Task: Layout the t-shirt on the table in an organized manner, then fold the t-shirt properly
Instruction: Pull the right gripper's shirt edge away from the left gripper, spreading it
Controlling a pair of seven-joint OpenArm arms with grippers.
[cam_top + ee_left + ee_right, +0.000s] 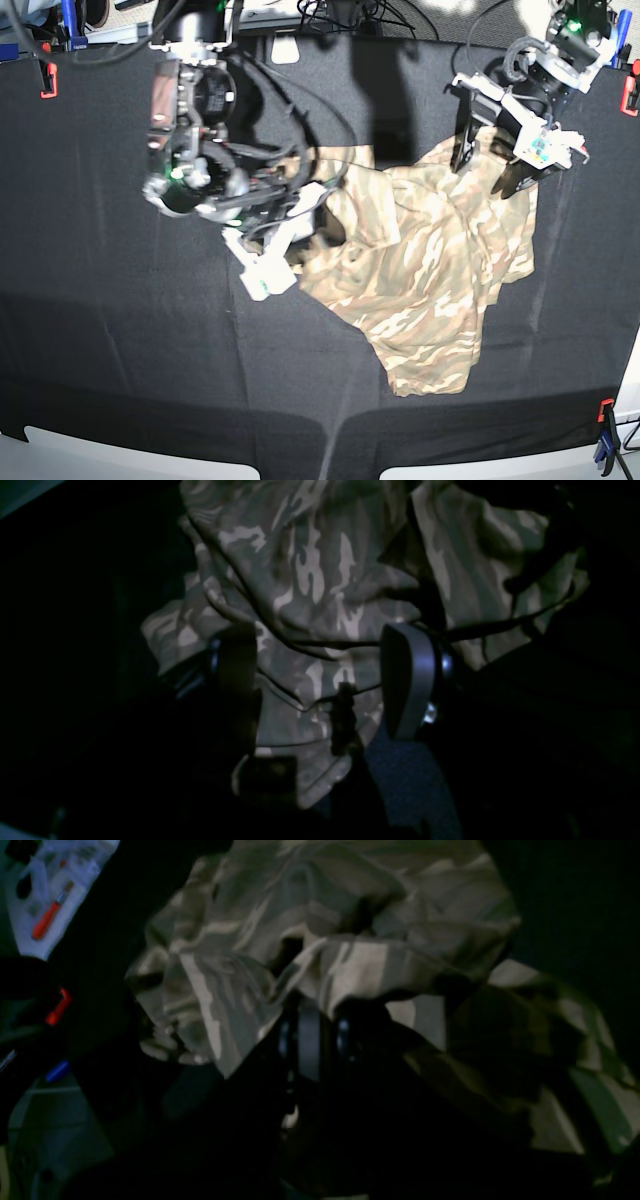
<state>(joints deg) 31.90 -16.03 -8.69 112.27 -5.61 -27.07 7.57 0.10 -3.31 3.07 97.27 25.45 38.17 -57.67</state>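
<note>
Right wrist view shows the right gripper (310, 1032) clenched on a fold of the t-shirt (320, 940), its jaws drawn together with camouflage cloth bunched just ahead of them and draped to either side. That pinch looks meant for pulling a crumpled edge outward. Left wrist view has the left gripper (320, 680) spread wide, grasping nothing, with a hem lying between and just beyond its fingers (410, 680); it seems poised to take a second corner. From the base view the shirt lies rumpled on the table (120, 360) between both tools, so laying out is barely begun.
</note>
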